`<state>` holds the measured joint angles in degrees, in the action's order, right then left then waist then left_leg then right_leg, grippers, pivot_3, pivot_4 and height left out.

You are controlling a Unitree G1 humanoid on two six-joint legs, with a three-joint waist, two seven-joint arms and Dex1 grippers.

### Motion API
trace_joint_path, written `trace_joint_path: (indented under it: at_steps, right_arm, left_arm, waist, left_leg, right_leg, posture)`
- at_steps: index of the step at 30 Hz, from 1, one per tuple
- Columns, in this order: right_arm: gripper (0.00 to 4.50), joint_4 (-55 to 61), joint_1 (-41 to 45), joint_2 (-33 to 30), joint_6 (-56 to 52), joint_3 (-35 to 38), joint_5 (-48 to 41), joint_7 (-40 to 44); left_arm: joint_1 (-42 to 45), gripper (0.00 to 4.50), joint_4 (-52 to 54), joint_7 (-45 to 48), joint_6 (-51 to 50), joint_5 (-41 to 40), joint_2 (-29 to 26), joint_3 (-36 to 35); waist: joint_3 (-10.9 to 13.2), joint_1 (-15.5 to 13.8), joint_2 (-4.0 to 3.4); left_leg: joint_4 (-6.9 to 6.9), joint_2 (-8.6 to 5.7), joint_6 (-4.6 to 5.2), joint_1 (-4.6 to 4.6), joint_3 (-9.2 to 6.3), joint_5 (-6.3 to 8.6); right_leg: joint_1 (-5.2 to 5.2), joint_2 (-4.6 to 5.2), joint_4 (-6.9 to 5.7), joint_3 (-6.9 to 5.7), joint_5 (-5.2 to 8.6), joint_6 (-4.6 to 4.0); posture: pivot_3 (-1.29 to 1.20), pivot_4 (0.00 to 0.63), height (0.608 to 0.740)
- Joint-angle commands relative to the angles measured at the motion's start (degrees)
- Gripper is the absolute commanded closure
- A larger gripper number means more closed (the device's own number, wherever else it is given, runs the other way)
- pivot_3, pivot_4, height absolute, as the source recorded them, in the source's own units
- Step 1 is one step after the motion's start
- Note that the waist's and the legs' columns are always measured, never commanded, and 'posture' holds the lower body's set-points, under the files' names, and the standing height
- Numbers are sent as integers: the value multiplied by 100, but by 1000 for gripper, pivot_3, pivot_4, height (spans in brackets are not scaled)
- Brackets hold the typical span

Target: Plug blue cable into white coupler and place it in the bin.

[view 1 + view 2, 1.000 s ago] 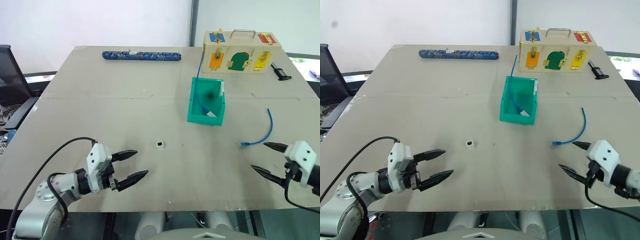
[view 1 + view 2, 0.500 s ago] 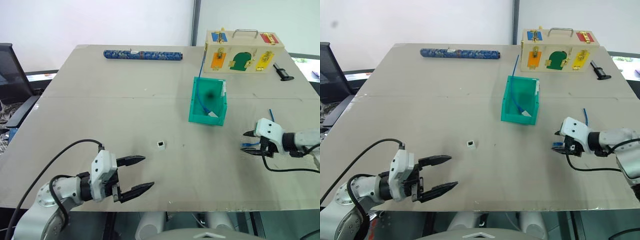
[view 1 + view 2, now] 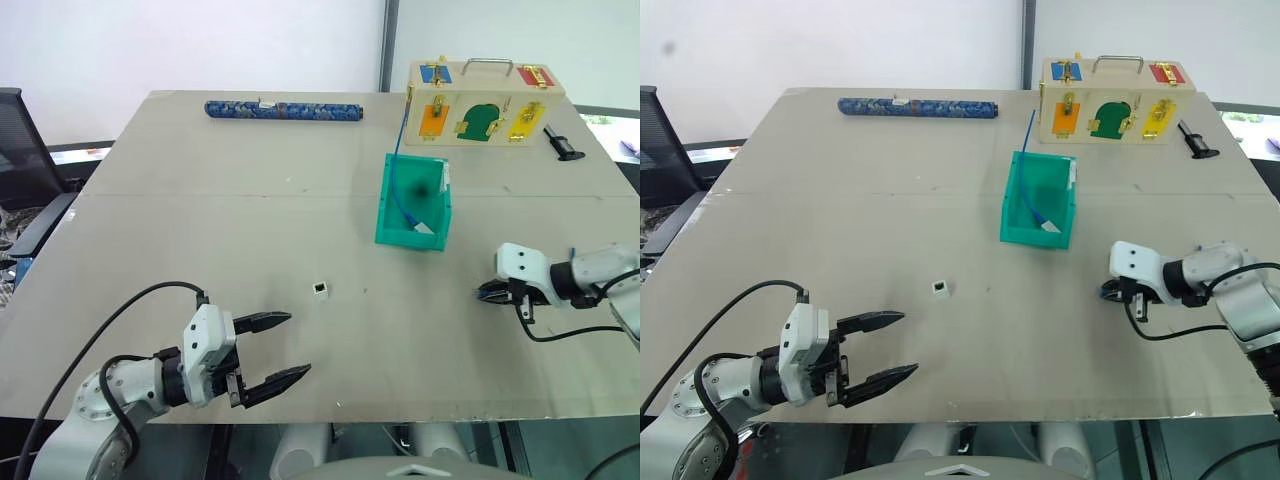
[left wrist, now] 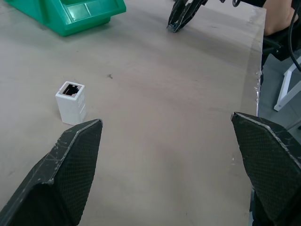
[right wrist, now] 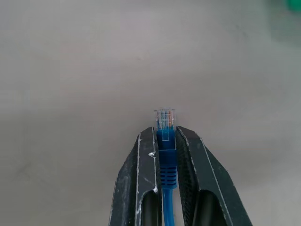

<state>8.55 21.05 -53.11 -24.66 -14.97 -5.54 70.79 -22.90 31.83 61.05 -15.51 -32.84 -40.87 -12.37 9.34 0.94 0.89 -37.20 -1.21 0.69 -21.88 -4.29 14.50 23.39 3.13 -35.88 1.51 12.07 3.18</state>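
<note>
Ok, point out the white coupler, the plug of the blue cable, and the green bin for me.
white coupler point(image 4: 71, 101), left wrist view, on its front face.
blue cable point(image 5: 166, 141), right wrist view, on the plug's blue boot between the fingers.
bin point(image 3: 408, 237), left eye view, on its front wall.

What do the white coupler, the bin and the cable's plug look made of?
White coupler: matte white moulded plastic, crisp edges, dark socket.
Bin: glossy teal plastic, with highlights on its rim.
Blue cable: likely rubbery ribbed blue boot, clear plastic plug tip with contacts visible inside.
</note>
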Motion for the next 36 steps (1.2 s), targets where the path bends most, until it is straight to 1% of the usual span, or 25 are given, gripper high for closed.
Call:
trace_joint_path:
  at_steps: [1, 4, 6, 8, 12, 16, 20, 21, 22, 23, 25, 29, 32, 34, 36]
  right_arm:
    - [4471, 895, 663, 552, -976, -566, 46, -134]
    - [4471, 890, 1191, 1164, -1373, -1233, 289, -239]
    - [4471, 764, 1403, 1372, -1389, -1571, 399, -200]
    - [4471, 740, 1543, 1523, -1570, -1736, 289, -88]
    - [4471, 778, 1681, 1481, -1719, -2046, 264, 183]
    - [4471, 691, 1657, 1476, -1650, -2327, 527, 85]
    - [4471, 680, 1615, 1613, -1519, -2406, 666, -74]
    - [3702, 664, 1604, 1647, -1442, -2398, 692, -116]
    - [3445, 658, 1588, 1661, -1397, -2391, 707, -133]
    - [3057, 668, 1564, 1666, -1367, -2375, 708, -140]
    - [2017, 793, 1474, 1666, -1328, -2226, 600, -140]
    - [85, 1402, 982, 1524, -930, -1361, -21, -137]
    - [85, 1778, 585, 1378, -769, -907, -322, -194]
    - [85, 2303, -154, 1276, -610, -160, -644, -481]
    - [85, 2645, -806, 1198, -275, 413, -756, -714]
  left_arm:
    - [192, 0, -8, -12, 150, 50, 26, 113]
    - [365, 0, -111, -61, 180, 142, 51, 237]
    - [422, 0, -140, -78, 182, 176, 65, 291]
    - [425, 0, -161, -83, 204, 200, 78, 322]
    - [447, 0, -204, -123, 252, 264, 115, 430]
    - [523, 0, -236, -185, 290, 369, 173, 591]
    - [580, 0, -300, -203, 389, 551, 194, 766]
    - [607, 0, -327, -236, 467, 693, 200, 841]
    - [655, 0, -363, -265, 509, 805, 214, 939]
    - [699, 0, -389, -287, 508, 874, 218, 1032]
    - [817, 0, -423, -302, 532, 984, 231, 1206]
    - [1204, 0, -358, -232, 293, 1168, 105, 1636]
    - [1494, 0, -341, -331, 4, 1206, 77, 1803]
    - [1977, 0, -410, -387, -254, 1344, 107, 2083]
    - [2349, 0, -461, -423, -469, 1424, 136, 2282]
  waist:
    - [1, 21, -2]
    - [1, -4, -2]
    - [1, -49, -1]
    - [1, -79, -1]
    - [2, -55, -3]
    - [2, -26, -3]
    - [-3, -17, 1]
    - [-3, -13, 1]
    - [-4, -6, 1]
    - [-5, 0, 2]
    - [-7, 15, 6]
    - [-3, -16, 0]
    - [0, -31, -3]
    - [-1, -76, -2]
    - [0, -111, -2]
  left_leg:
    - [1, 1, 0, 1, -3, 0]
    - [-2, 2, 0, 1, -6, 0]
    - [-2, -3, 0, -3, -7, 0]
    - [-2, -15, -1, -16, -18, 0]
    - [-2, -22, -1, -31, -40, 0]
    - [-1, -20, 0, -25, -45, 0]
    - [0, -18, -1, -15, -43, 0]
    - [0, -17, -1, -14, -43, 0]
    - [0, -17, -1, -13, -41, 0]
    - [0, -16, -1, -10, -40, 0]
    - [0, -13, -1, -6, -39, 0]
    - [0, -8, -1, -5, -41, 0]
    - [-1, -14, -1, -12, -46, 0]
    - [-1, -16, 0, -14, -46, 0]
    - [-3, -20, 0, -25, -49, 0]
  right_leg:
    - [1, -2, -1, 4, 0, 0]
    - [1, -7, -3, -4, 0, 1]
    - [0, -2, -3, -12, -1, -1]
    - [2, 9, 3, -21, -3, 2]
    - [20, 22, 4, -19, -11, 15]
    - [19, 19, 1, -23, -9, 11]
    - [12, 12, -1, -22, -8, 9]
    - [12, 12, -1, -21, -8, 10]
    - [11, 11, -2, -20, -8, 10]
    - [10, 9, -2, -18, -8, 10]
    - [6, 1, -2, -17, -8, 10]
    - [4, -2, -5, -21, -9, 10]
    - [4, 5, -3, -21, -14, 20]
    - [5, 7, 0, -21, -15, 22]
    - [5, 6, 2, -37, -14, 23]
  posture:
    - [0, 150, 738]
    - [0, 150, 738]
    - [0, 150, 738]
    - [0, 150, 738]
    - [0, 150, 738]
    - [0, 150, 738]
    - [0, 150, 738]
    - [0, 150, 738]
    - [0, 150, 738]
    - [0, 150, 738]
    - [0, 150, 738]
    - [0, 150, 738]
    - [0, 150, 738]
    - [0, 150, 738]
    - [0, 150, 738]
